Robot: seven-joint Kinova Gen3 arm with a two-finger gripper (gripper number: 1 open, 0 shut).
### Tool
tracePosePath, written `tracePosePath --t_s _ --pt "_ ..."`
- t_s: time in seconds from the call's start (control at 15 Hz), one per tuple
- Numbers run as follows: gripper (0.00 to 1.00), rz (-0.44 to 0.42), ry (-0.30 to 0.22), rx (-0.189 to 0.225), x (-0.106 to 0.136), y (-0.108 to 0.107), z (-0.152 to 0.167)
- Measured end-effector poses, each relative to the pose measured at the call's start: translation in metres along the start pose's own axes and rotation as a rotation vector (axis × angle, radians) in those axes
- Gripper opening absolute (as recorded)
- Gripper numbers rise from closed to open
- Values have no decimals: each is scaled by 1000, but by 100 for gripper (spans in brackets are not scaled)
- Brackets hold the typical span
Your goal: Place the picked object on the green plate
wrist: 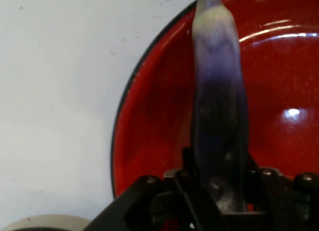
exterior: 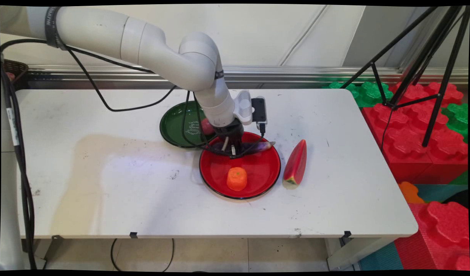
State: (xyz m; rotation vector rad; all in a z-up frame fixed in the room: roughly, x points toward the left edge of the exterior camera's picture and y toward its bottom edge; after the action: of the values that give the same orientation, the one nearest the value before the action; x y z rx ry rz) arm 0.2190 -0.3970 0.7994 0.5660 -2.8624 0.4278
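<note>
The white table (exterior: 104, 184) is carrying everything. On it a red plate (exterior: 257, 180) is sitting near the middle, with a green plate (exterior: 173, 126) touching or just overlapping its far left rim. A watermelon slice (exterior: 295, 165) is lying just beside the red plate's right rim, and an orange carrot piece (exterior: 237, 179) is standing inside the red plate, near its front.

The gripper (exterior: 231, 150) is reaching down over the red plate's far side and is pinching a purple eggplant (wrist: 219, 121) between its fingers. The eggplant is lying along the far rim, its pale tip pointing right.

A small pinkish thing (exterior: 206, 125) is lying on the green plate, half hidden by the arm.

The main view is giving the layout. The hand view alone is showing the grip on the eggplant's dark end.
</note>
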Motion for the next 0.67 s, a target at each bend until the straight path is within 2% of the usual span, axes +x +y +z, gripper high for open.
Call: tracePosePath --t_s 0.27,0.67 --pt "0 -3 15 26 -1 -1 -18" --pt "0 -31 44 60 -9 -5 -82"
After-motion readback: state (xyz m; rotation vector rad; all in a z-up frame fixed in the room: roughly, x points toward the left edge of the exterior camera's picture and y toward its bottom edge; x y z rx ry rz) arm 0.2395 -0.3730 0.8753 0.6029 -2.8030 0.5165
